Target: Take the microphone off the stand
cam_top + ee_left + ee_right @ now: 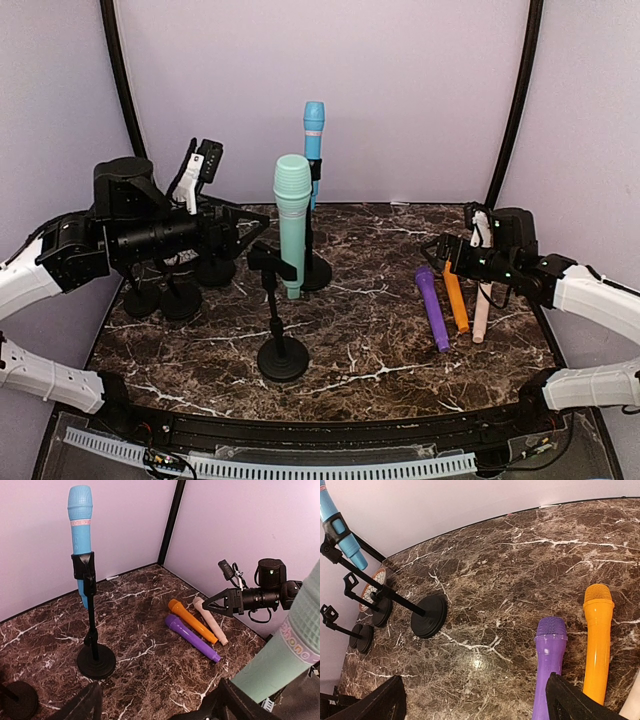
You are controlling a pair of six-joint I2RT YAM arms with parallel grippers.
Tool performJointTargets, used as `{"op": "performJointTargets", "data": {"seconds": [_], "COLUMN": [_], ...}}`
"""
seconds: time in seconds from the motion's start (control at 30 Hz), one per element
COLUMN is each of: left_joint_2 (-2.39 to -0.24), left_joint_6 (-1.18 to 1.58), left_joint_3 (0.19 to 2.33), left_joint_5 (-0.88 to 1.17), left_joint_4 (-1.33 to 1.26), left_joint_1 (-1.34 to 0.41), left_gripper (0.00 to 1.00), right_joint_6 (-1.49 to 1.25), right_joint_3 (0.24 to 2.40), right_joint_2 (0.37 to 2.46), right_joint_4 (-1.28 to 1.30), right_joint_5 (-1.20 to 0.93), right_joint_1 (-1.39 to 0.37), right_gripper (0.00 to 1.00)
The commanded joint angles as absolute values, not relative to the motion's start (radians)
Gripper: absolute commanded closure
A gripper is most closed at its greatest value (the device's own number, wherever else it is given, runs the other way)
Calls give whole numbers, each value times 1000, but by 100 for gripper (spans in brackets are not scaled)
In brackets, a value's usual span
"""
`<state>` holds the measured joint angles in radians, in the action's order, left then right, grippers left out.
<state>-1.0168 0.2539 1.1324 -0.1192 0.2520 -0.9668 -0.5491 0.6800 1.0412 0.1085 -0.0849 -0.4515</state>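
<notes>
A teal microphone (pixel 292 215) stands upright in the clip of the front stand (pixel 283 358). A blue microphone (pixel 314 140) sits in a second stand (pixel 316 270) behind it. It also shows in the left wrist view (pixel 80 510), on its stand (pixel 96 661). My left gripper (pixel 260 230) is open and empty, raised just left of the teal microphone. In its wrist view (pixel 160 687) the teal microphone (pixel 287 655) passes beside the right finger. My right gripper (pixel 437 250) is open and empty above the purple microphone (pixel 547 665).
Purple (pixel 432 306), orange (pixel 456 296) and pink (pixel 482 310) microphones lie side by side on the marble table at the right. Several empty stands (pixel 180 298) cluster at the back left, under my left arm. Pale walls enclose the table.
</notes>
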Motion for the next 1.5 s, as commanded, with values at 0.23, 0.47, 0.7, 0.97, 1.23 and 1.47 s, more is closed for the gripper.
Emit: {"op": "performJointTargets", "data": {"seconds": [0.23, 0.47, 0.7, 0.97, 1.23, 1.47], "left_joint_2": [-1088, -1071, -1078, -1070, -1078, -1090], "left_joint_6": [427, 463, 471, 477, 459, 446], "left_joint_3": [1191, 1133, 1094, 1052, 1036, 1009], "left_joint_5": [-126, -112, -132, -145, -121, -115], "left_joint_4": [370, 362, 387, 435, 474, 497], "left_joint_1": [-962, -962, -962, -962, -962, -962], "left_gripper": [21, 21, 21, 21, 22, 23], "right_joint_6": [-557, -567, -572, -571, -572, -570], "right_joint_3": [663, 667, 670, 673, 676, 676], "right_joint_2": [1048, 1077, 1088, 1093, 1101, 1094], "right_joint_4": [117, 97, 84, 84, 82, 90], "right_joint_5": [-5, -35, -63, -69, -74, -76], "right_joint_1": [-454, -454, -454, -454, -454, -455], "right_gripper": [1, 1, 1, 1, 1, 1]}}
